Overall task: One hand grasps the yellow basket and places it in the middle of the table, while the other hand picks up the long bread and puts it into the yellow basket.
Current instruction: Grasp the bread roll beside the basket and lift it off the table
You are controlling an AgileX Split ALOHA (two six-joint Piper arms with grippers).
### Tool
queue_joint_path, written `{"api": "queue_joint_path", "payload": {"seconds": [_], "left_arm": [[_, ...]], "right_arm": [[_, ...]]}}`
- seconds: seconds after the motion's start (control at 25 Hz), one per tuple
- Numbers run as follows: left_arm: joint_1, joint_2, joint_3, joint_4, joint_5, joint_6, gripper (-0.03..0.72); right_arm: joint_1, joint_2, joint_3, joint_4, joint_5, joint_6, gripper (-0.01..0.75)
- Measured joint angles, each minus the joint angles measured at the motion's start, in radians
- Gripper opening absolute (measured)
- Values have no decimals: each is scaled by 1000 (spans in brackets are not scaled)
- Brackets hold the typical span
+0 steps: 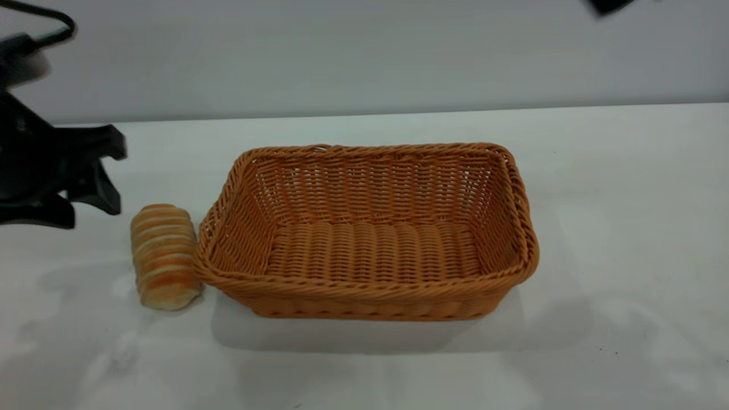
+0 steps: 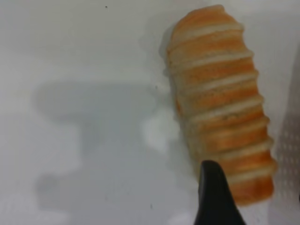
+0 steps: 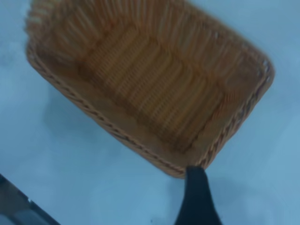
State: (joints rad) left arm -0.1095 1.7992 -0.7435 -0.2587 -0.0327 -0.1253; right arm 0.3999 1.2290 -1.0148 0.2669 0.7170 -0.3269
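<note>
The table (image 1: 626, 188), a wide white tabletop, fills most of the exterior view and meets a pale wall at its far edge.

The yellow basket (image 1: 364, 228), a rectangular woven wicker basket with sloping open-weave sides and a braided rim, stands upright near the middle of the table. Its interior holds nothing. In the right wrist view the basket (image 3: 150, 84) is seen from above, resting flat on the table.

The left gripper (image 1: 97, 176), black and angular, hangs at the table's 9 o'clock edge in the exterior view, at about 10 o'clock from the bread and apart from it. Its two dark fingers stand spread, with nothing between them. In the left wrist view a single dark fingertip (image 2: 213, 197) overlaps the near end of the bread; whether it touches cannot be told.

The long bread (image 1: 164, 256), a golden-orange roll with pale cross ridges, lies flat on the table at the basket's 9 o'clock side, just beside the rim and outside the basket.

The right gripper shows only as one dark finger (image 3: 197, 199) in the right wrist view, above the table near a basket corner; this claw is open.
</note>
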Motion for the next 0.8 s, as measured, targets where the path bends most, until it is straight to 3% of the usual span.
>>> {"api": "queue_joint_path", "payload": {"seconds": [0.6, 0.72, 0.8], "left_arm": [[-36, 349, -240, 0, -9, -3, 487], [-55, 384, -272, 0, -17, -3, 447], [-58, 390, -277, 0, -18, -2, 361]], "right_arm": [[0, -357, 4, -3, 184, 0, 545], [0, -382, 4, -4, 204, 0, 545], [0, -396, 4, -4, 209, 0, 545]]}}
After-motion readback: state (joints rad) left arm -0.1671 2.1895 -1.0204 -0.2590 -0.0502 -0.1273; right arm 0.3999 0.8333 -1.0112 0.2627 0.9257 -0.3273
